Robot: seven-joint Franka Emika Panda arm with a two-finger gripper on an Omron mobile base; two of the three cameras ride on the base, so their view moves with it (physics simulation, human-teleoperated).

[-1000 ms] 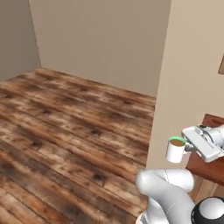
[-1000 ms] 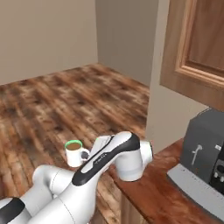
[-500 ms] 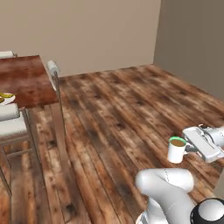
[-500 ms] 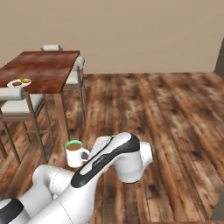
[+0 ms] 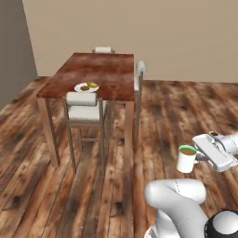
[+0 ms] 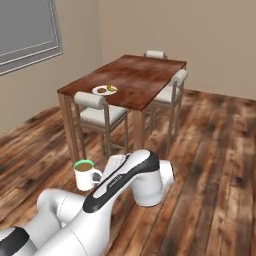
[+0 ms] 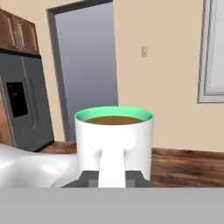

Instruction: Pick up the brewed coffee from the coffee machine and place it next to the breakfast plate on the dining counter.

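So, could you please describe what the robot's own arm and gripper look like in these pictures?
The arm is made of glossy white rounded segments, with a black band running along the link and dark grey caps at the joints. The gripper ends a boxy white hand with a small green-and-dark detail on top. Its fingers are small, dark grey and blocky. No loose cables are visible.

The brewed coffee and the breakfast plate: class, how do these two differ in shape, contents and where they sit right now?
The brewed coffee is a tall mug of brown liquid; the breakfast plate is flat and wide, bearing a banana and a pastry. The mug is held in the air by the gripper over the wooden floor; the plate rests on the dining counter. Both are white.
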